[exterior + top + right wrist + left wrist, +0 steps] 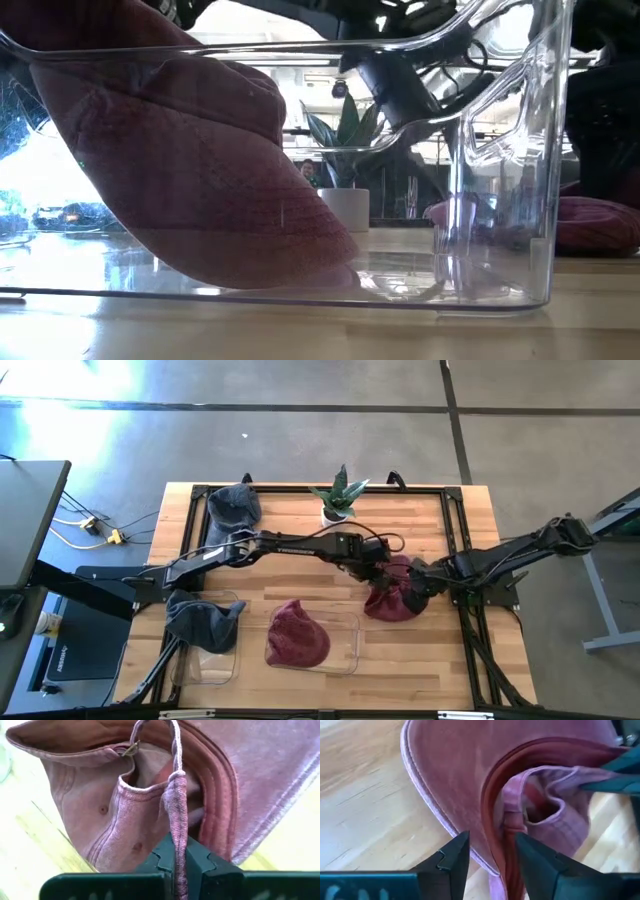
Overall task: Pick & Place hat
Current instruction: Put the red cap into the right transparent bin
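Two claws on one crumpled maroon cloth hat (392, 596): right claw (179, 856) pinching its strap, left claw (490, 851) parted astride its brim.

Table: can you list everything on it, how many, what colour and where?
Red hat: one, right side, between both arms.
Red hat: one, in the middle clear bin.
Dark hats: two, one at the back left corner, one over the front left clear bin.
Plant: one, green in a white pot, back middle.
Left end effector: open around the red hat's edge.
Right end effector: shut on that hat's strap.
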Tool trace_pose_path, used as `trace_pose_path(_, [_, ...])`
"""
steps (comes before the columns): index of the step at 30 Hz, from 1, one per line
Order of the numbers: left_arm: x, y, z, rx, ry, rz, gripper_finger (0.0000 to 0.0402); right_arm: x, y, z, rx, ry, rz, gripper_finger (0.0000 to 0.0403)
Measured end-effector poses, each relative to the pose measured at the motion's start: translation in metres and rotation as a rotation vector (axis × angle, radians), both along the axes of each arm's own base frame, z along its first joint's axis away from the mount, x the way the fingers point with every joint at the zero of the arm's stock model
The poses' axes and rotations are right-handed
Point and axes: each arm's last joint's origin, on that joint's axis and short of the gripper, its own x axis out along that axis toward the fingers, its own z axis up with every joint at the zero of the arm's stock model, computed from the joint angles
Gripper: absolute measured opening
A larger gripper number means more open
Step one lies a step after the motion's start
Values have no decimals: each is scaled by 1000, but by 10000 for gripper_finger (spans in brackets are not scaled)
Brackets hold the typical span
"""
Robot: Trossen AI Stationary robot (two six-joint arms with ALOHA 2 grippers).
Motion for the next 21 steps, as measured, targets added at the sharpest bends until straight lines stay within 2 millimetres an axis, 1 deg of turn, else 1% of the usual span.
trace_pose_path(1, [1,0,-2,-3,0,2,149,0,1,0,2,0,2,10])
trace_pose_path(3, [7,1,-14,-12,-5,15,140,-1,3,0,6,1,11,5])
trace_pose_path(5, [4,0,-28,-21,60,18,131,-1,6,0,11,-2,26,4])
trace_pose_path(6, [5,0,-29,-22,59,14,126,-1,7,1,13,-6,28,5])
trace_pose_path(9, [7,-4,-18,-16,3,6,109,-2,9,0,20,5,32,10])
trace_pose_path(10, [7,-4,-17,-15,-1,4,103,-2,10,0,23,4,32,11])
trace_pose_path(13, [6,-4,-23,-10,28,-13,83,-3,13,1,26,3,40,7])
trace_pose_path(15, [6,-1,-23,-9,28,-15,74,-3,14,1,27,2,45,4])
trace_pose_path(17, [3,4,-16,7,23,-28,71,-3,14,1,24,1,43,5])
trace_pose_path(18, [-1,7,-10,15,41,-34,72,-3,14,1,24,1,43,6])
trace_pose_path(20, [-6,13,3,32,38,-51,79,-3,14,1,24,0,43,10])
trace_pose_path(21, [-7,15,6,37,38,-57,86,-3,14,1,23,-2,42,11])
